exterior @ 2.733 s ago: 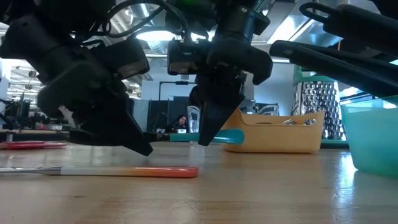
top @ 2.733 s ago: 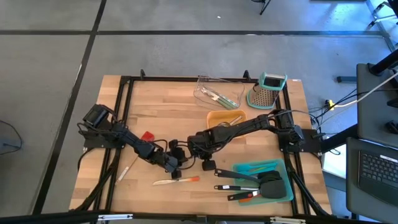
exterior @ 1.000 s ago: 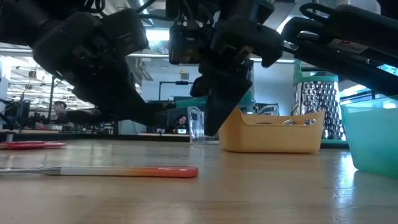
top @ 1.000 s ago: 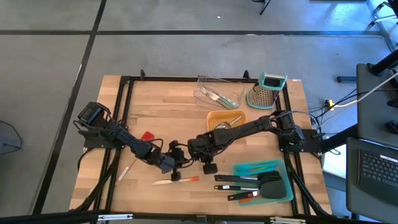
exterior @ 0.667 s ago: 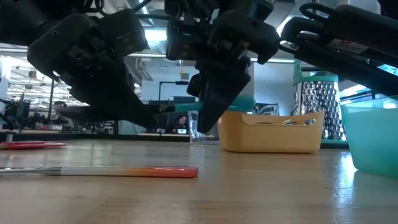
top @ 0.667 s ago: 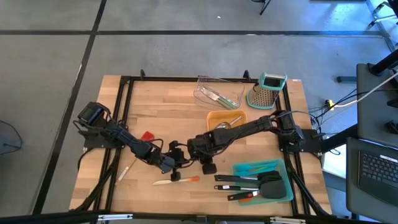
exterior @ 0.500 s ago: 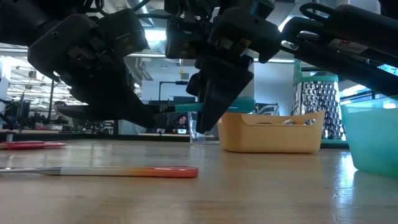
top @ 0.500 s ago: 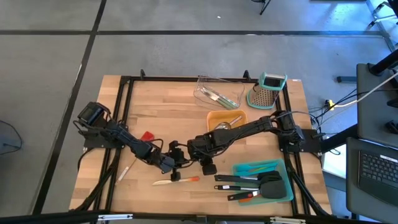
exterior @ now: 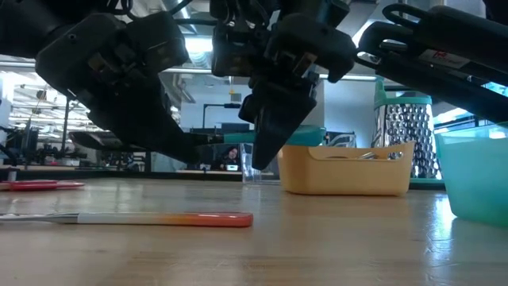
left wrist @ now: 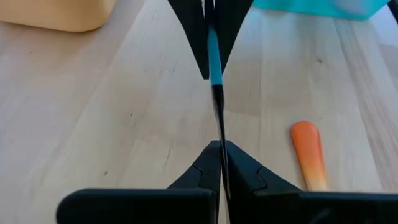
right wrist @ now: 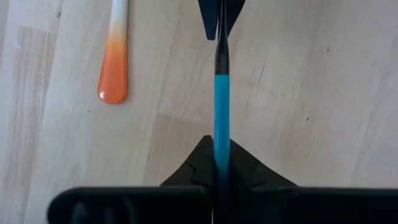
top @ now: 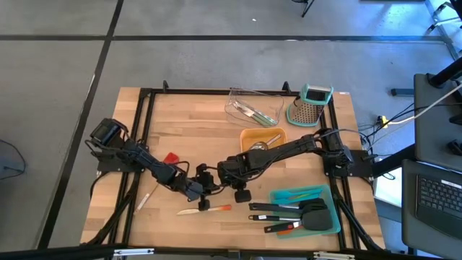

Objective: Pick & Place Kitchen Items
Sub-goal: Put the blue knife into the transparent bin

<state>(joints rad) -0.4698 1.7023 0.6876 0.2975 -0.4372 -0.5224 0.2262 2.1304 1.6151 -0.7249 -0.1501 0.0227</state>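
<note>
A slim utensil with a teal handle and dark end [right wrist: 221, 93] hangs level above the wooden surface [top: 188, 123], gripped at both ends. The right claw [right wrist: 219, 163] is clamped tight on its teal part; the left claw [left wrist: 219, 160], facing it, is clamped tight on the dark end. Just beside the claws, an orange-handled knife [top: 206, 210] lies flat on the surface. Behind the right claw stands a shallow orange tray [exterior: 353, 175].
</note>
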